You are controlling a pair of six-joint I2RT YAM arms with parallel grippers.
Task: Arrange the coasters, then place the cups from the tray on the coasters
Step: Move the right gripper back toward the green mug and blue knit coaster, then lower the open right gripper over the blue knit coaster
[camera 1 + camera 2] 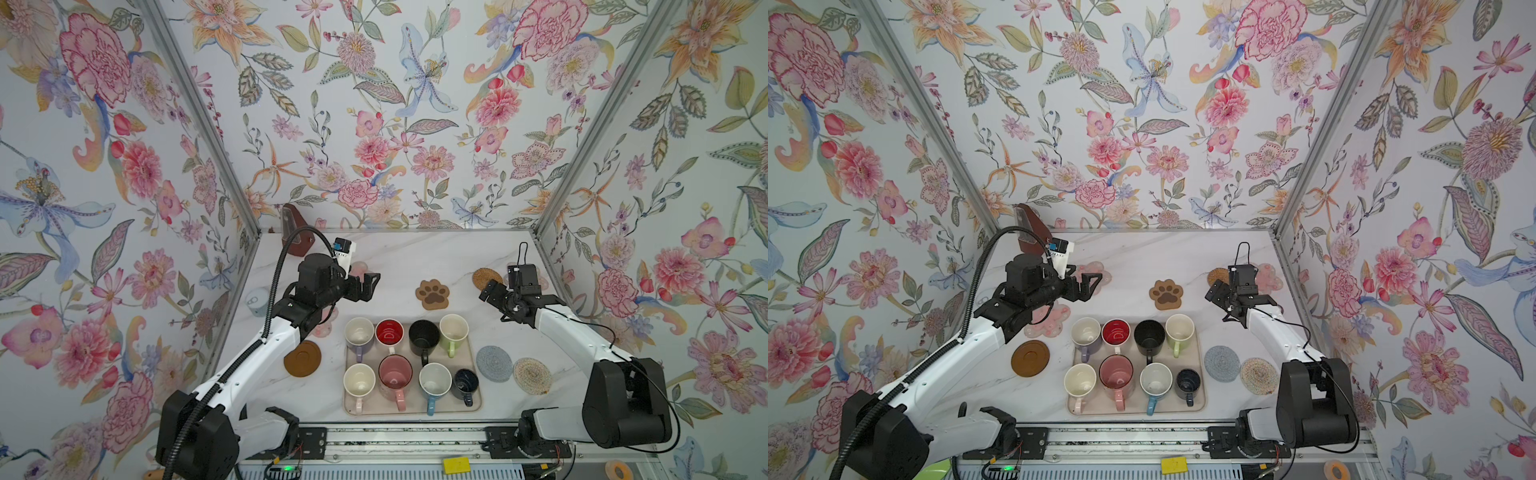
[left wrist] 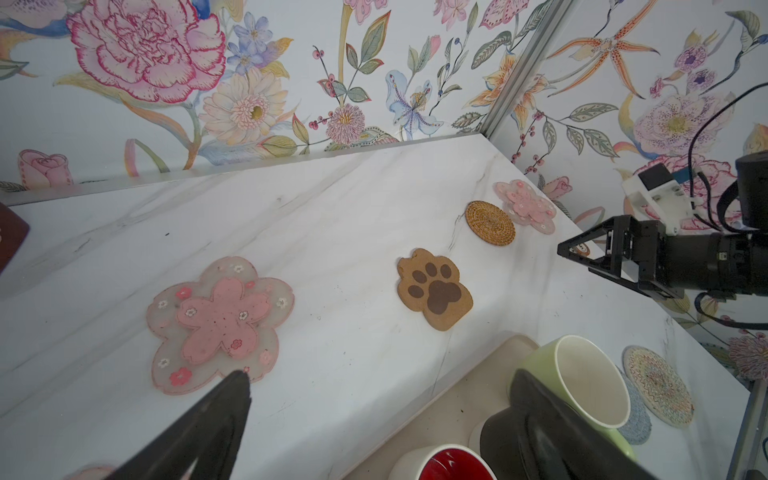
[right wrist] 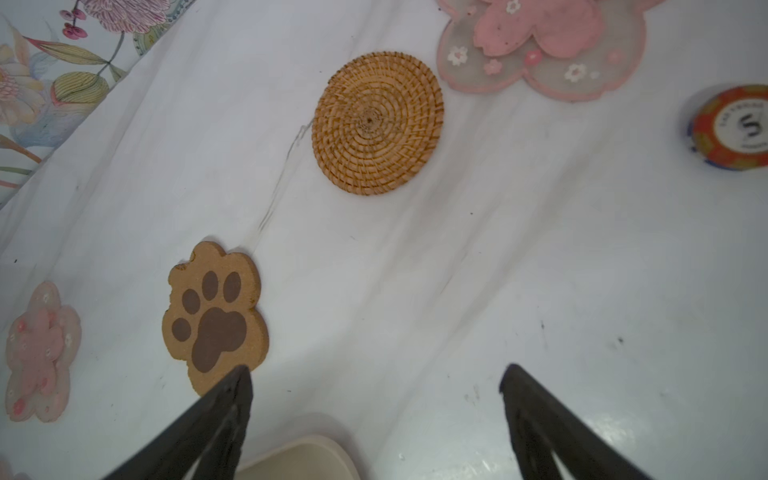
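Far left, the brown disc coaster [image 1: 302,358] lies flat on the desk [image 1: 399,257], just beside the tray [image 1: 473,405]. Above it, a pink flower coaster [image 1: 1046,324] peeks out from under the left arm. The left end effector [image 1: 371,286] hangs over the desk, jaws spread wide, nothing between them. In the wrist view a second flower coaster [image 2: 220,324] lies just past one fingertip.

Centre now: all eight cups stand on the tray in two rows. At the back are the lavender cup [image 1: 359,334], red-inside cup [image 1: 390,332], black cup [image 1: 424,337] and green cup [image 1: 454,330]. In front are the cream-pink cup [image 1: 359,380], speckled pink cup [image 1: 395,374], blue cup [image 1: 435,380] and navy cup [image 1: 465,382].

Behind the tray sits the paw print coaster [image 1: 433,294]. Rightward, the right end effector [image 1: 487,291] hovers, jaws apart and empty, near the rattan coaster [image 1: 486,277]. A third flower coaster [image 1: 1268,276] lies just beside the rattan one. Right of the tray, the grey woven coaster [image 1: 494,363] and cream woven coaster [image 1: 532,376] lie with their edges touching.
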